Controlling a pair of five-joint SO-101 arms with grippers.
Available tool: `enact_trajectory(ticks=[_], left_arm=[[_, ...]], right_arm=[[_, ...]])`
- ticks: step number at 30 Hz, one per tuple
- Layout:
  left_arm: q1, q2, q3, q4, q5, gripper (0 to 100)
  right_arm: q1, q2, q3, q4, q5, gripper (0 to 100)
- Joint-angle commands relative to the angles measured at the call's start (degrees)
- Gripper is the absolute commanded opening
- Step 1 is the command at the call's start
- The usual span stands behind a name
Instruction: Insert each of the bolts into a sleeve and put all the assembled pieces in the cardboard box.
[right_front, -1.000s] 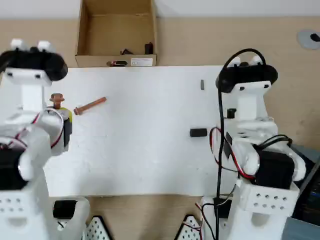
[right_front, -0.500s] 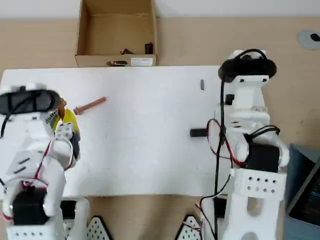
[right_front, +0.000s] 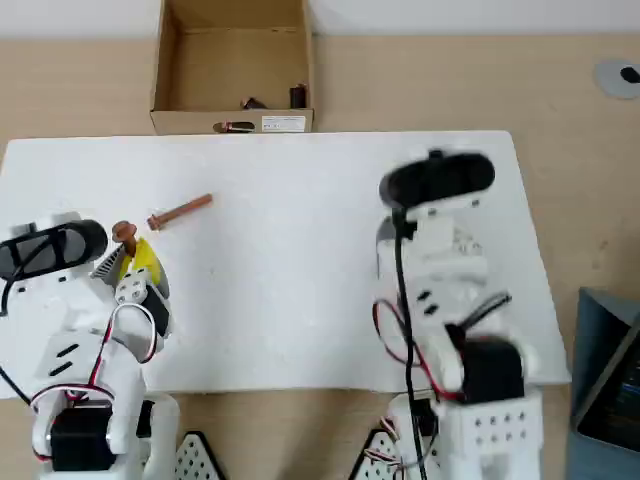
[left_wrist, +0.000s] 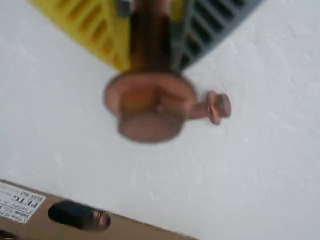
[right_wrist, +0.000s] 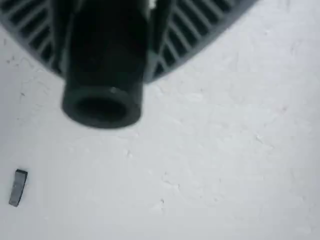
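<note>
White sheeting (right_front: 300, 290) covers the wooden bench (right_front: 420, 85). Near its left edge the left end effector (left_wrist: 150, 20) is clamped on the shank of a copper bolt (left_wrist: 150, 107), head outward. A second copper bolt (right_front: 180, 212) lies loose just beyond. The right end effector (right_wrist: 107, 25) grips a black sleeve (right_wrist: 102, 85), open bore facing out, over the sheet's right half. Behind the sheet stands the cardboard box (right_front: 190, 122), holding dark pieces (right_front: 297, 96).

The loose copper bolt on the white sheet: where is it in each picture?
High view: loose bolt lies on the white sheet, right of the held bolt.
Left wrist view: loose bolt, small, behind the held bolt's head.
Right wrist view: faces the black sleeve instead.
Shared landmark: the white sheet.
</note>
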Motion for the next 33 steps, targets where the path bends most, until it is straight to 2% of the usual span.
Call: enact_trajectory(ticks=[1,6,11,16,24,29,33], left_arm=[[1.8,-2.5,1.8,-1.6,5.4,0],[9.1,-3.4,2.5,-1.8,15.7,0],[18.3,-3.4,1.8,-2.1,22.6,0],[22.0,-3.4,0.3,-5.5,22.8,0],[22.9,-3.4,-2.5,-15.0,22.8,0],[29.0,-3.4,-4.7,-16.4,22.8,0],[30.9,-3.4,-4.5,-17.9,22.8,0]], right_arm=[[-0.7,-8.1,5.0,-1.6,2.0,0.9],[-0.7,-18.2,13.1,-3.1,4.2,0.9],[-2.8,-27.5,21.6,-6.2,6.8,0.9],[-11.0,-36.5,27.2,-6.4,6.9,0.9],[-23.0,-35.8,28.0,-6.4,6.8,0.9],[-28.8,-35.8,27.6,-6.4,6.9,0.9],[-32.9,-35.8,27.4,-6.9,11.1,0.9]])
